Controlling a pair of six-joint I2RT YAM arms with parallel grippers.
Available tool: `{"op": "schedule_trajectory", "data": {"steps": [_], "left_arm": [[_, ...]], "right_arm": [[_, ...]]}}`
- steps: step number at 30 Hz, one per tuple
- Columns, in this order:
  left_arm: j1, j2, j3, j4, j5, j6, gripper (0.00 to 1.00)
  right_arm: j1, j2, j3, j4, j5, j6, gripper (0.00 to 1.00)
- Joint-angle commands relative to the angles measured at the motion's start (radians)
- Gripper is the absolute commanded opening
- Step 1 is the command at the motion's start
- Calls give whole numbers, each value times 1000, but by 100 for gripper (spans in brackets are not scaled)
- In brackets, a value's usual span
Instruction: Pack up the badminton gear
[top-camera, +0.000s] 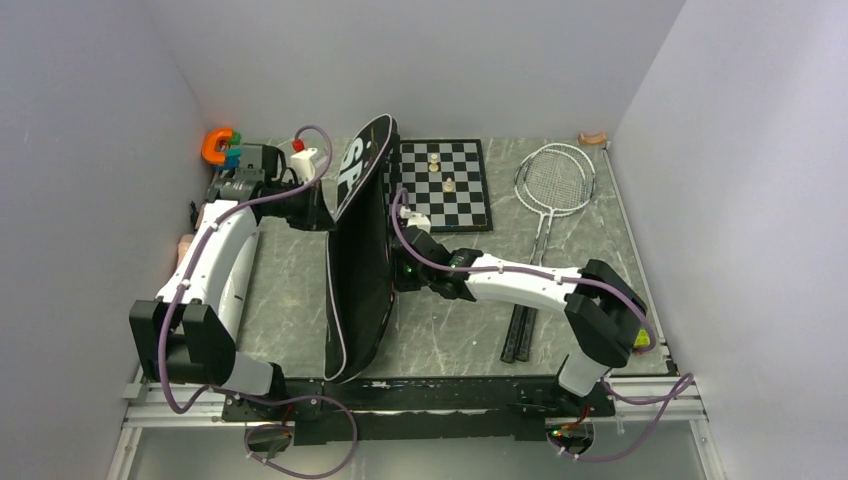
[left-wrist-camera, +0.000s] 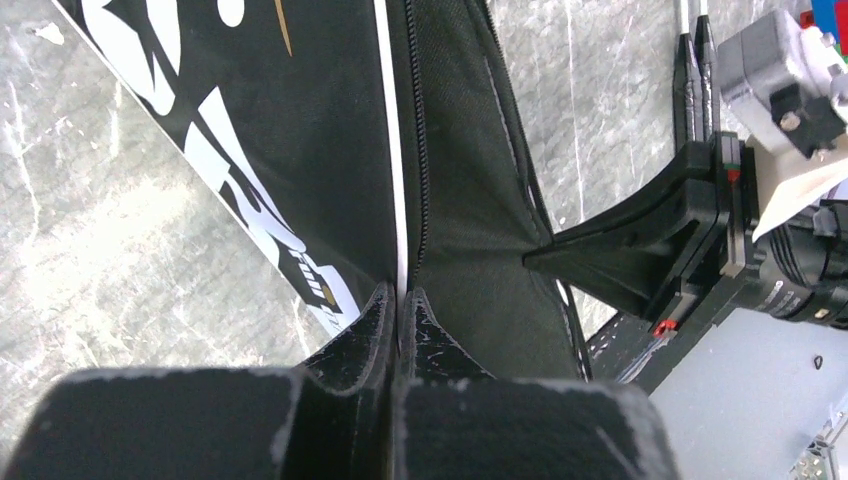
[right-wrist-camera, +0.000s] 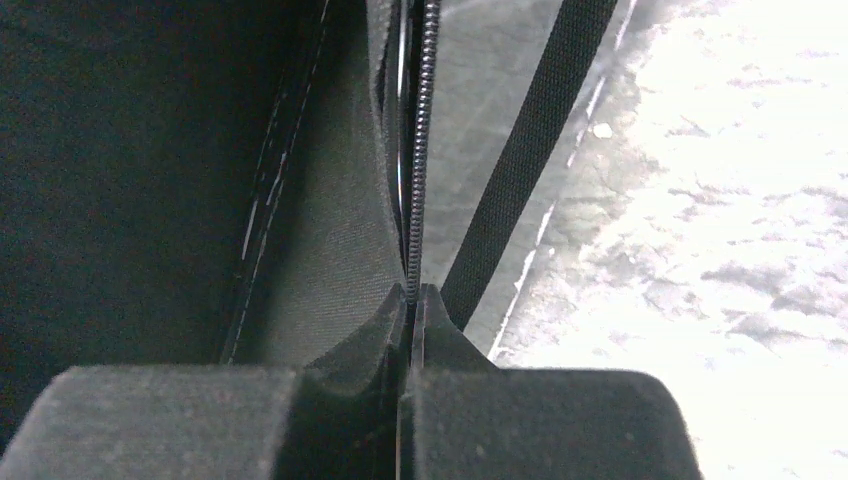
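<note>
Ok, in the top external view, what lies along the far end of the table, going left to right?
orange horseshoe-shaped toy → black bag, standing on edge → chessboard → rackets → beige rod in the far right corner

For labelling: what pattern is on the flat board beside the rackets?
Black-and-white checks; the flat square board shows best in the top external view.

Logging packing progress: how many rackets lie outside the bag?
2. Both rackets lie overlapping right of the chessboard, handles toward the near edge. The black bag could hide others.
</note>
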Motion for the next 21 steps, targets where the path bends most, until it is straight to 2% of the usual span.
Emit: {"op": "schedule_trajectory", "data": {"steps": [1,5,8,12,17,21], "left_arm": [[23,-58,-17,18,56,47,0],[28,-91,-43,16,48,65,0],[28,-111,-61,16,51,72,0],[29,-130,-85,14,61,75,0],[32,-161,-97,10,85,72,0],[40,-191,-107,0,105,75,0]], "right_arm": [[-20,-66,-41,-15,40,38,3],[-64,-101,-71,6,-14,55,25],[-115,-135,-39,23,-68,49,30],[-175,-110,111,-21,-109,8,38],[-200,18,329,-96,-117,-70,54],[-205,121,459,-105,-131,-111,62]]}}
